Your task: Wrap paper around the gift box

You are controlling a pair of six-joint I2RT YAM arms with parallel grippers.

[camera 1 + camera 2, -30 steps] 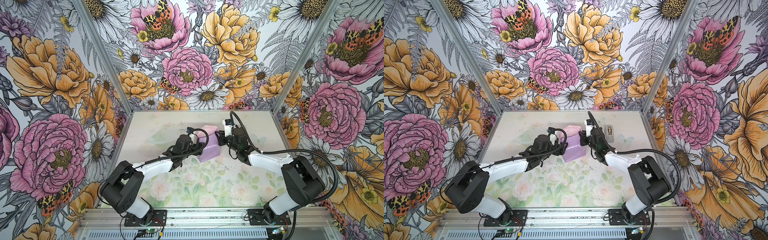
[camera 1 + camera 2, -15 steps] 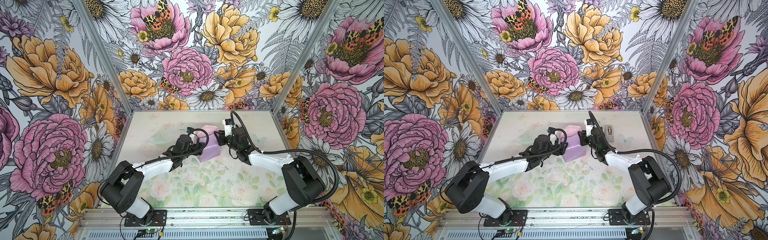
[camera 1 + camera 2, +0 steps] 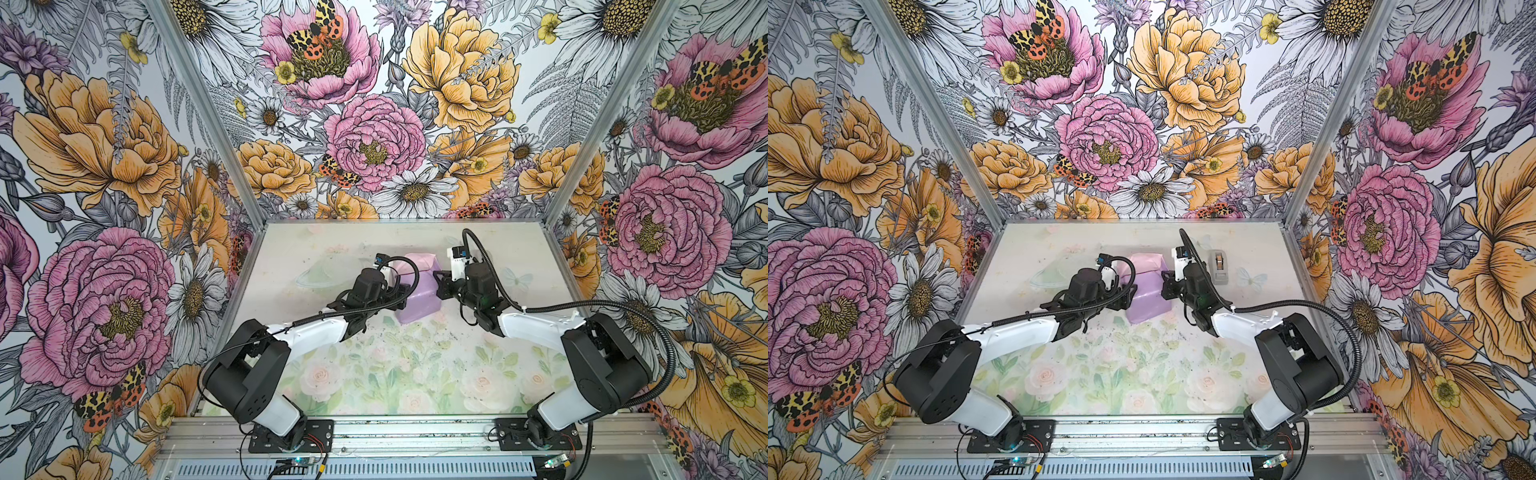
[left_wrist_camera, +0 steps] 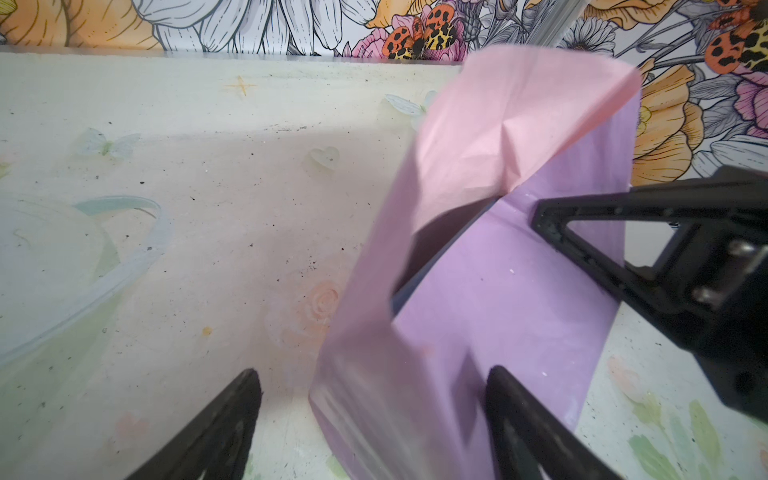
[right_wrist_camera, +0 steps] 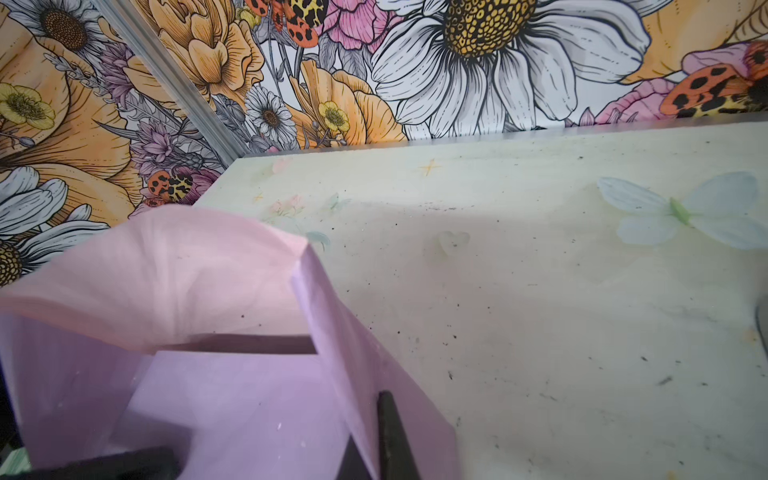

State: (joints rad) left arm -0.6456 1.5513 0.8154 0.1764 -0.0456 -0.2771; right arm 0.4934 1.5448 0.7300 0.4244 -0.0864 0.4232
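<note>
Bold flower-printed walls [image 3: 374, 137] close round a pale, rose-printed surface [image 3: 415, 374]. Toward its back you have the thin creased paper [image 3: 415, 291], lilac outside and pale pink inside, folded up around the navy-blue cardboard gift box [image 4: 438, 239]. Only a dark sliver of the box shows under the raised pink flap, and its contents are hidden. Your left tool [image 4: 372, 374] is released, jaws spread either side of the paper's near edge. Your right tool [image 4: 540, 218] is clenched, its tip against the lilac top; you cannot tell whether it pinches paper. A small grey tape dispenser [image 3: 1219, 266] stands just beyond the right arm, apart from the parcel.
</note>
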